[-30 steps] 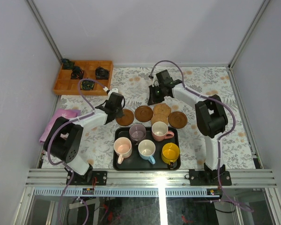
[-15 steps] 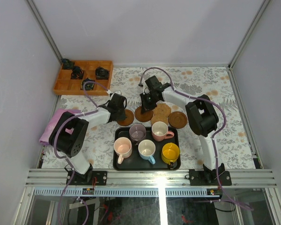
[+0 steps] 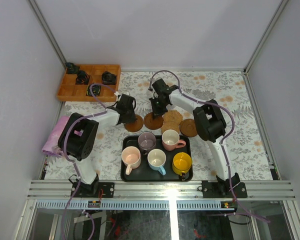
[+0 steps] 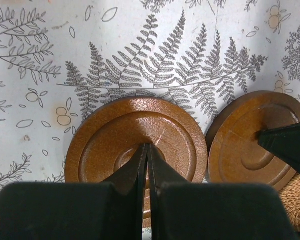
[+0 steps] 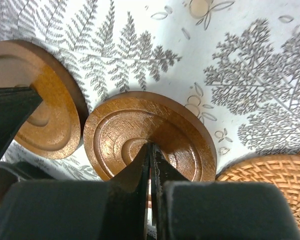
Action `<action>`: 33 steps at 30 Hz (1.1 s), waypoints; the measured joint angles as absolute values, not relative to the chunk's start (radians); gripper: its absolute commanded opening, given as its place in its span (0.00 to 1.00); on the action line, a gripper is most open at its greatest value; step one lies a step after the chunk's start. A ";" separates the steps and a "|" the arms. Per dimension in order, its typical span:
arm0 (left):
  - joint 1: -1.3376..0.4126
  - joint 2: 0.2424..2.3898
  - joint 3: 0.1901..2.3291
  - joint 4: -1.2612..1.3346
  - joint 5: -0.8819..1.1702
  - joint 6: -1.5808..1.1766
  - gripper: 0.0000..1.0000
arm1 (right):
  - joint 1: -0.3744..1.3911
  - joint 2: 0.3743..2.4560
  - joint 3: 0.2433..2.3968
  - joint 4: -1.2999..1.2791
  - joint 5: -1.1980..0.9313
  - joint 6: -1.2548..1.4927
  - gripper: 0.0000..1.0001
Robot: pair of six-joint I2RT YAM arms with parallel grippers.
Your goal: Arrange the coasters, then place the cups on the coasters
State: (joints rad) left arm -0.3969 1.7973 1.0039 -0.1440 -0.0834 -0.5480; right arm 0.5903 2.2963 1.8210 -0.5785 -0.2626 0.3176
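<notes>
Now both tools are pinched closed, the left tool (image 4: 147,150) tip-down on the leftmost coaster (image 4: 102,145), the right tool (image 5: 150,147) on the next coaster (image 5: 117,132), on the worktop (image 3: 235,95) behind the tray (image 3: 126,143) of cups (image 3: 156,159)

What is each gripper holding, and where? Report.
Nothing is held. Left gripper, shut, points at the leftmost coaster; right gripper, shut, at the second coaster.

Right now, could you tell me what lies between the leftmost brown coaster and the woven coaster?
One more brown coaster, beneath the shut right gripper; the right wrist view shows it best.
</notes>
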 measured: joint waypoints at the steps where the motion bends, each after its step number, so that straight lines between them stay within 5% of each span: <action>1: -0.393 1.801 1.007 -0.144 -0.082 -0.550 0.00 | 0.588 2.307 1.840 -0.589 -0.252 0.322 0.00; 21: -0.298 2.019 1.335 -0.273 -0.095 -0.496 0.00 | 0.264 2.439 2.071 -0.606 -0.139 0.412 0.00; 33: -0.285 2.121 1.497 -0.336 -0.075 -0.427 0.00 | 0.129 2.339 1.885 -0.495 -0.066 0.445 0.00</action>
State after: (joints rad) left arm -0.2848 2.1212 1.4967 -0.3363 -0.0746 -0.4267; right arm 0.1287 2.3390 1.8854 -0.4953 -0.0658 0.4454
